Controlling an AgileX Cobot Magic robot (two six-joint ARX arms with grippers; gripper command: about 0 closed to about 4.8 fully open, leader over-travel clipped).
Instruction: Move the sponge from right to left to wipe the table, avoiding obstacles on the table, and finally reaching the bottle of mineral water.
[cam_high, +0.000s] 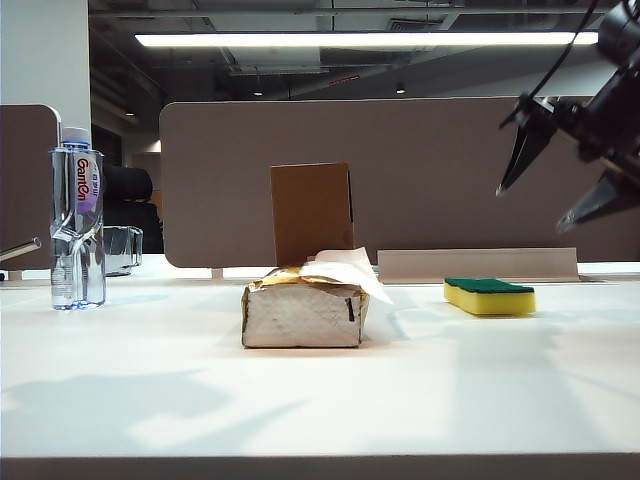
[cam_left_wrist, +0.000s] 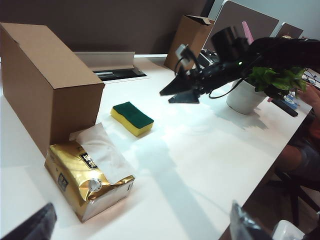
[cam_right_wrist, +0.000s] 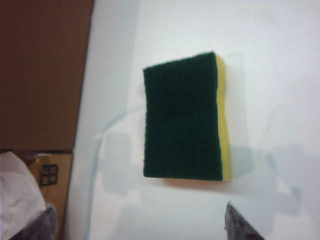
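I see right gripper (cam_high: 565, 185) spread, upper right, above sponge (cam_high: 489, 296) | left gripper (cam_left_wrist: 140, 225) spread, unloaded | bottle (cam_high: 77, 220) far left

A long fluorescent ceiling light (cam_high: 355, 39) glows above dark exposed ductwork, while a taupe rounded desk partition (cam_high: 440, 170) backs the workspace.

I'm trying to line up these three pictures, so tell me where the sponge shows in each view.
Exterior view: the sponge lies flat on the table's right side, below the right claw hanging open above it.
Left wrist view: it lies mid-picture, beyond the tissue pack.
Right wrist view: it fills the centre, green side up.
Shared landmark: the brown cardboard box.
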